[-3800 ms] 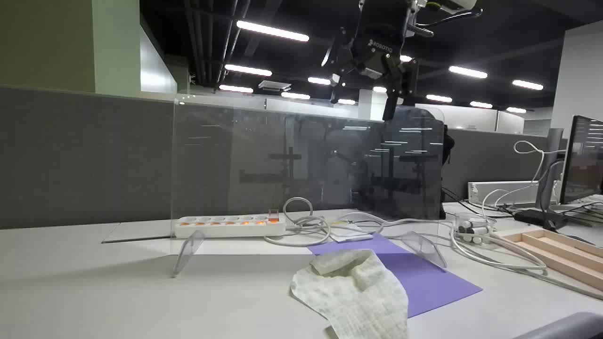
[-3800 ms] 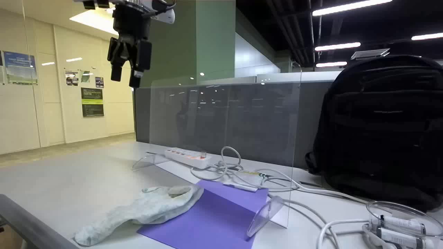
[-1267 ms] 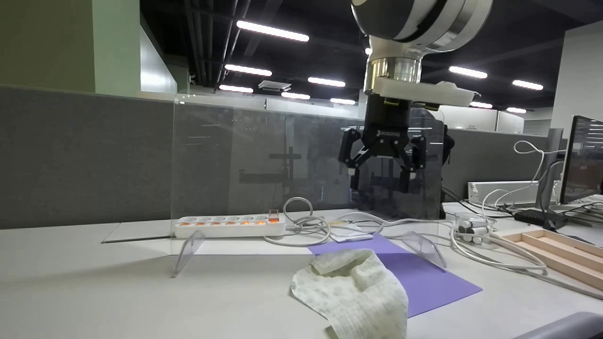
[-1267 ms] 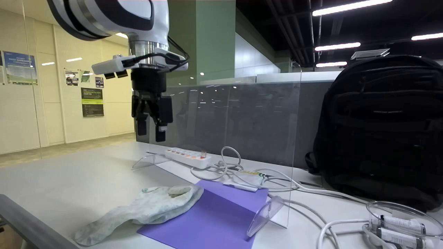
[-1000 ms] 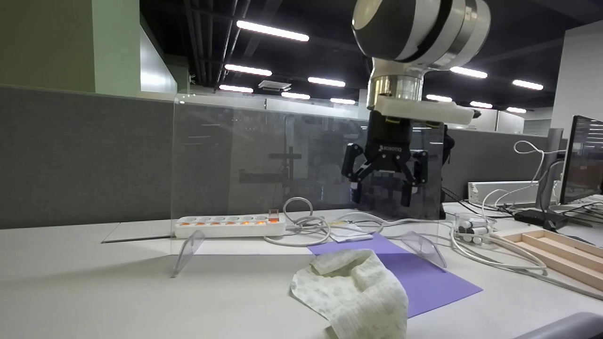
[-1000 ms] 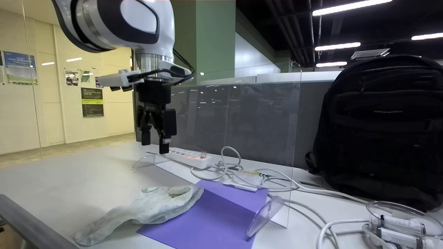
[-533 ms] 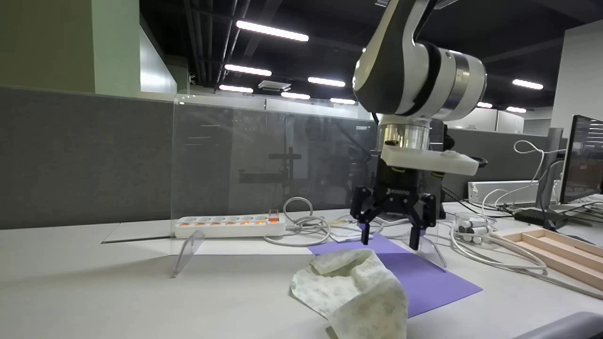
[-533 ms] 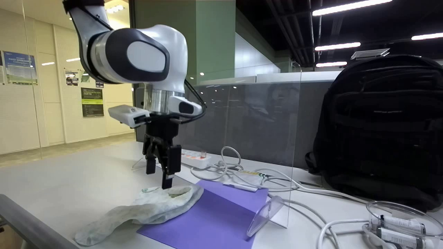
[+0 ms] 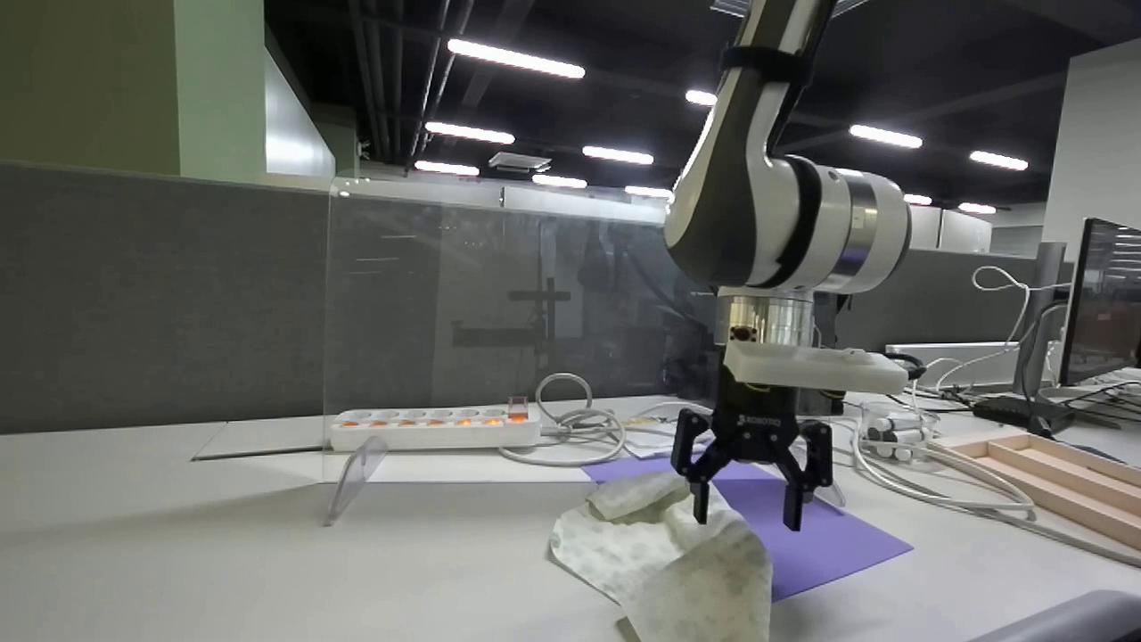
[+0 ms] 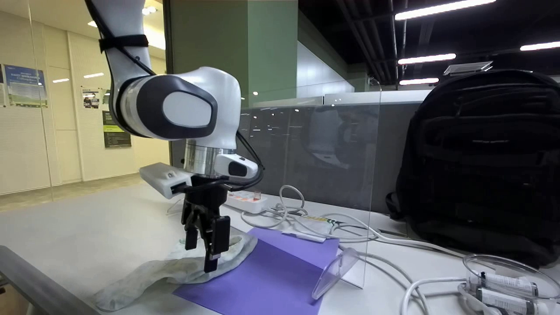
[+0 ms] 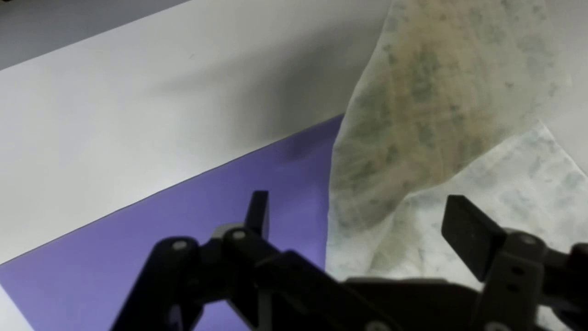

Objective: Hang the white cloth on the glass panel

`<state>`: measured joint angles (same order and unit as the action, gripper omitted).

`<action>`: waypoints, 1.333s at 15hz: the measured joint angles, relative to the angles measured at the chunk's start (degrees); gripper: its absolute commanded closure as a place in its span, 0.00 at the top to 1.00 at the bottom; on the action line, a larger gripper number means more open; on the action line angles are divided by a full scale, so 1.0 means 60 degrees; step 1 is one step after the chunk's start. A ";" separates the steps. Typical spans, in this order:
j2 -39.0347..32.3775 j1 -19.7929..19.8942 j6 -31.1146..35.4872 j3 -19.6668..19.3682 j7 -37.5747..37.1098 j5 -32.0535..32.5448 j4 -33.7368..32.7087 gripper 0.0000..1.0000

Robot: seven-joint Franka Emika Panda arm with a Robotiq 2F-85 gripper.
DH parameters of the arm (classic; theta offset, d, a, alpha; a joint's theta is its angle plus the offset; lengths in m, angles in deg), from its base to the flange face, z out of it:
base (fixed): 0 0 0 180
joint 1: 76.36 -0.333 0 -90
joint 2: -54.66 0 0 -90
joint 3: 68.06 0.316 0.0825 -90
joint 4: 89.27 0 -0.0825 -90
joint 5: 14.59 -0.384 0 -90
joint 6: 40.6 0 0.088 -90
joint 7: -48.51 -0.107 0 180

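The white cloth [image 9: 624, 548] lies crumpled on the table, partly over a purple sheet. It also shows in an exterior view [image 10: 151, 273] and in the wrist view [image 11: 441, 92]. The clear glass panel [image 9: 437, 312] stands upright on clear feet behind the cloth; it also shows in an exterior view [image 10: 280, 153]. My gripper [image 9: 747, 519] points down, open and empty, low over the cloth's right edge. In the wrist view my gripper [image 11: 358, 204] has one finger over the purple sheet and one over the cloth, with the cloth's edge between. Contact with the cloth does not show.
The purple sheet [image 9: 829, 544] reaches under the panel. A power strip [image 9: 428, 434] and loose cables [image 10: 292, 188] lie behind the panel. A black backpack [image 10: 485, 166], a clear cup of vials [image 10: 509, 284], a wooden tray [image 9: 1052, 486] and a monitor [image 9: 1110, 303] stand around.
My arm has come down from high by the panel's top to low over the cloth. The gripper has stayed open. The cloth and panel have not moved.
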<state>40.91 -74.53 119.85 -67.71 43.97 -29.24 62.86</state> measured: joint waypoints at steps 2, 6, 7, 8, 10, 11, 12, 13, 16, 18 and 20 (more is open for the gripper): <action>-0.0192 0.0000 0.0160 0.0000 0.0000 0.0000 -0.0049 0.51; -0.0423 0.0000 0.0359 0.0008 0.0000 0.0000 -0.0146 0.25; -0.0439 0.0000 0.0375 0.0018 0.0000 0.0000 -0.0161 0.17; -0.0439 0.0000 0.0382 0.0031 0.0000 -0.0001 -0.0173 0.11; -0.0434 0.0005 0.0395 0.0100 0.0001 -0.0004 -0.0207 0.01; -0.0423 0.0006 0.0406 0.0144 0.0003 -0.0004 -0.0216 0.00; -0.0402 0.0007 0.0420 0.0193 0.0007 -0.0004 -0.0220 0.00; -0.0377 0.0007 0.0437 0.0245 0.0009 -0.0004 -0.0221 0.00; -0.0289 0.0010 0.0450 0.0391 0.0039 -0.0009 -0.0221 0.00; -0.0123 0.0010 0.0433 0.0542 0.0129 -0.0011 -0.0220 0.00; 0.0238 -0.0021 0.0347 0.0731 0.0251 0.0002 -0.0219 0.00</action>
<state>42.34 -74.65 121.93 -63.33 45.47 -29.23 61.55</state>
